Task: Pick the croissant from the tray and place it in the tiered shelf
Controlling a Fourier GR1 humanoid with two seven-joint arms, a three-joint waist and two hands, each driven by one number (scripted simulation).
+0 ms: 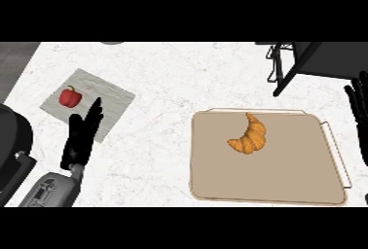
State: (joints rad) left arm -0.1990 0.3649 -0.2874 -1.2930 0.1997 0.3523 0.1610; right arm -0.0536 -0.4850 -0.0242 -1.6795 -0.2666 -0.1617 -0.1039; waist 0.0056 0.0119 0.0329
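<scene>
Marble-white surface fills my view, and nearest me my left hand stands at the lower left with straight, relaxed fingers, holding nothing and overlapping the edge of a grey mat that carries a red pepper. Over at mid-right I see the croissant lying on the tan tray, untouched. Farther off, my right hand shows at the right edge, fingers straight and relaxed, beside the black tiered shelf in the far right corner; I can read no writing anywhere.
</scene>
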